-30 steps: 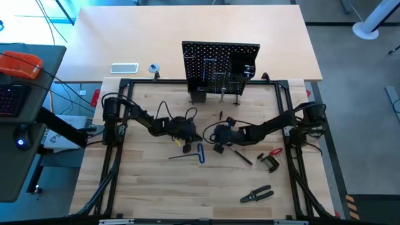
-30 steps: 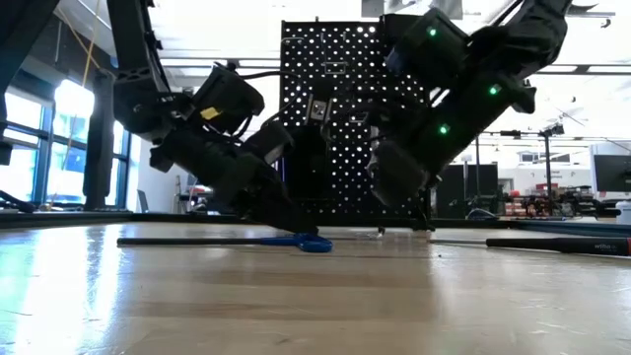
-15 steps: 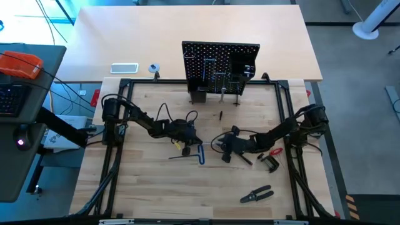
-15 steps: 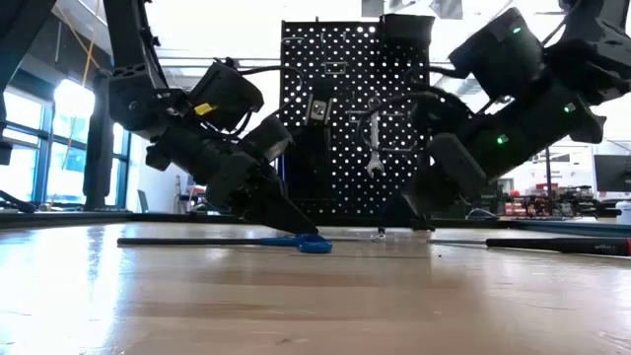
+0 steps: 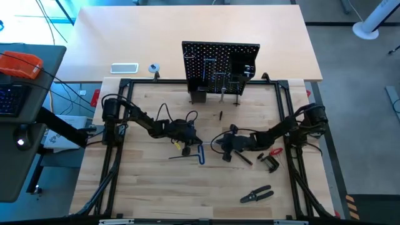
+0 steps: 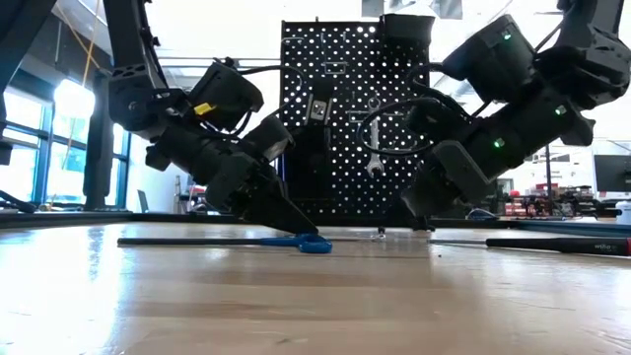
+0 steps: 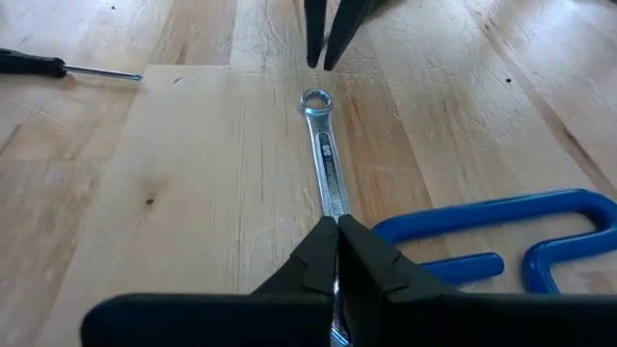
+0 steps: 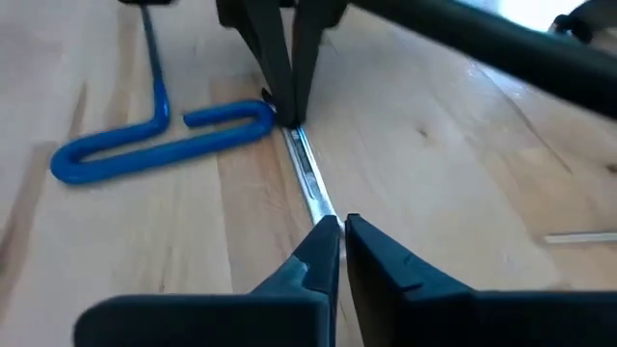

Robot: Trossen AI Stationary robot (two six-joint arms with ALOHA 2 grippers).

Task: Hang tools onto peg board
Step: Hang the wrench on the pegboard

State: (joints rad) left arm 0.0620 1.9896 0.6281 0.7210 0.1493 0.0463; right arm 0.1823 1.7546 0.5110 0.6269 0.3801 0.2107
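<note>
Near the middle of the high view, I am pinching a silver wrench (image 7: pixel 325 172) lying flat on the table: left gripper (image 7: pixel 337 231) closed on one end, right gripper (image 8: pixel 340 229) nearly closed at the other. Next I need to lift it toward the peg board (image 5: pixel 220 67).

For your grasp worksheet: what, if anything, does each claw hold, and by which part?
The left claw is shut on one end of the silver wrench lying on the table. The right claw holds nothing, just off its other end.
</note>
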